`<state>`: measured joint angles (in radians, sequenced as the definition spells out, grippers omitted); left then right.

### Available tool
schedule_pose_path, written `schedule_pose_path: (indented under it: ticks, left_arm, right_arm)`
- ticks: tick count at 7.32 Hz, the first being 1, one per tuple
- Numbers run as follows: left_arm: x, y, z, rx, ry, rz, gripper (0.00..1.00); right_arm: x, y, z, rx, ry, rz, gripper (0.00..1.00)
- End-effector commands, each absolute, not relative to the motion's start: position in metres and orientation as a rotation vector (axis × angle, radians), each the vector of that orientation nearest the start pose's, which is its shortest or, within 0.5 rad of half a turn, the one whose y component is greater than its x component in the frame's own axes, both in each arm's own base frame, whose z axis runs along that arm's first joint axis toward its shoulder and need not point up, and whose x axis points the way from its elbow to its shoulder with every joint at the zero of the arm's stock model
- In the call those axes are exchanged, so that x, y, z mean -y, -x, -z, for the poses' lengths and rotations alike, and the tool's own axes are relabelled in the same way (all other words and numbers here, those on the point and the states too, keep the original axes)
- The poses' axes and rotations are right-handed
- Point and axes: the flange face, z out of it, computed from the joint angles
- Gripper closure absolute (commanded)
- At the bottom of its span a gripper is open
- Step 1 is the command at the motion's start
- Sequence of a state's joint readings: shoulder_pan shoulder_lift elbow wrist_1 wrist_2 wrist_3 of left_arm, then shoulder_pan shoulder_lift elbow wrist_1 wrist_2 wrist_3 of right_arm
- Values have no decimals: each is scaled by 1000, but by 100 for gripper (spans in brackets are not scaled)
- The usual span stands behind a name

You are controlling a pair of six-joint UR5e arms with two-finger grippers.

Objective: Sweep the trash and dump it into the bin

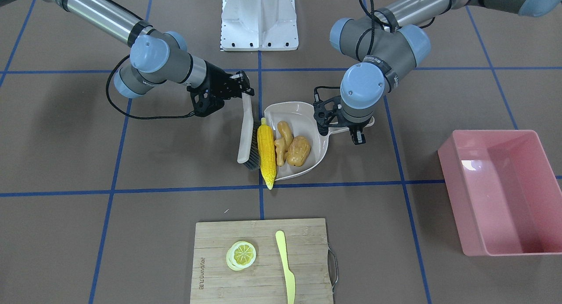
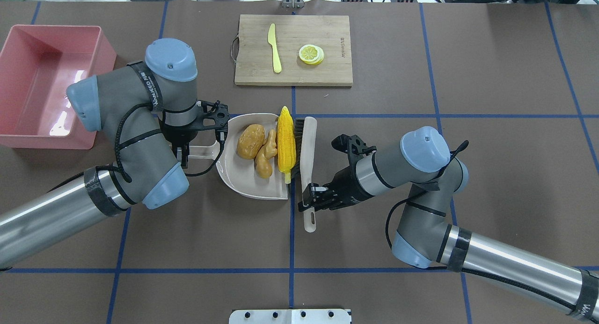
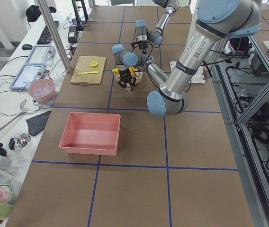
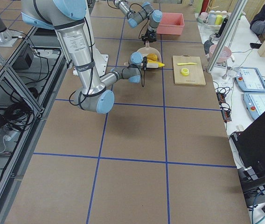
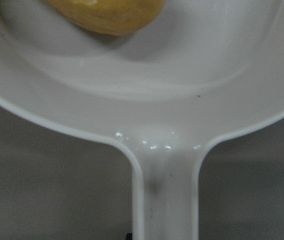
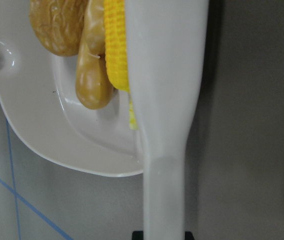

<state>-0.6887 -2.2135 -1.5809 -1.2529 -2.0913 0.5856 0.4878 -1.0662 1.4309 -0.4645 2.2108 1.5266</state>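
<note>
The trash lies in the beige dustpan (image 2: 243, 186): the brown potato (image 2: 250, 140), the tan ginger root (image 2: 266, 155), and the yellow corn cob (image 2: 285, 143) along the pan's open lip, its tip past the rim. A beige brush (image 2: 308, 146) stands with its dark bristles against the corn. My right gripper (image 2: 309, 198) is shut on the brush handle. My left gripper (image 2: 185, 153) is shut on the dustpan's handle (image 5: 164, 190). The pink bin (image 2: 47, 139) sits on the table at far left, beyond my left arm, with nothing in it.
A wooden cutting board (image 2: 292, 73) at the table's far side carries a lemon slice (image 2: 311, 54) and a yellow knife (image 2: 275, 55). The white robot base (image 1: 259, 18) stands at the near edge. Blue tape lines cross the brown table.
</note>
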Motion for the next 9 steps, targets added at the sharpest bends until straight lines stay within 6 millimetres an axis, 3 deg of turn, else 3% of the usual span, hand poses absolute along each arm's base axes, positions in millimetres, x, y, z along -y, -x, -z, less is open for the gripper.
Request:
schedule_pose_path:
  ticks: [1,3,6,9]
  left_arm:
    - [502,-478,-313,-616,-271,-1503,100]
    - [503,-478,-313,-616,-272,-1502,100]
    - [502,-476,-312,-616,-274,-1501,100]
    - [502,-476,-313,-615,-273,-1496,100]
  right_arm:
    - [381,560,-302,1480,120,120,100]
    - [382,562,-304,1477,113,128,100]
    - [386,571,-281,1464,117,124,100]
    - [384,575,-279,1465,119,132,100]
